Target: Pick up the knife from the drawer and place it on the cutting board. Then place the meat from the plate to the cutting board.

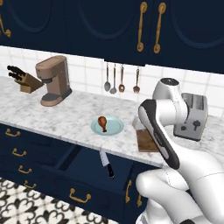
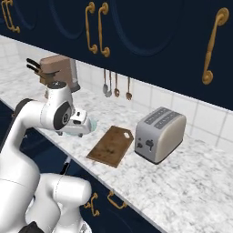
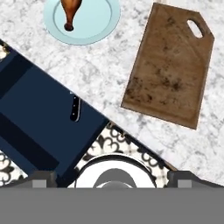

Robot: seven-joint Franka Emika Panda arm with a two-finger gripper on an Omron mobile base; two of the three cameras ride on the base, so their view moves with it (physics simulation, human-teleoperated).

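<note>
The knife (image 1: 106, 163) lies in the open navy drawer (image 1: 85, 165), its blade toward the counter. From the hand view I look down on its black handle (image 3: 75, 108) in the drawer (image 3: 39, 113); the counter edge covers the blade. The meat (image 1: 103, 122) rests on the pale blue-green plate (image 1: 114, 127) on the marble counter. To the plate's right lies the brown cutting board (image 2: 111, 146), bare, partly behind my arm in the left base view. My gripper (image 3: 113, 178) hangs high above the counter edge between drawer and cutting board (image 3: 170, 65), open, holding nothing.
A silver toaster (image 2: 159, 134) stands just right of the board. A coffee machine (image 1: 54, 81) and a knife block (image 1: 24, 78) sit at the back left. Utensils (image 1: 120, 81) hang on the tiled wall. Navy cabinets hang overhead.
</note>
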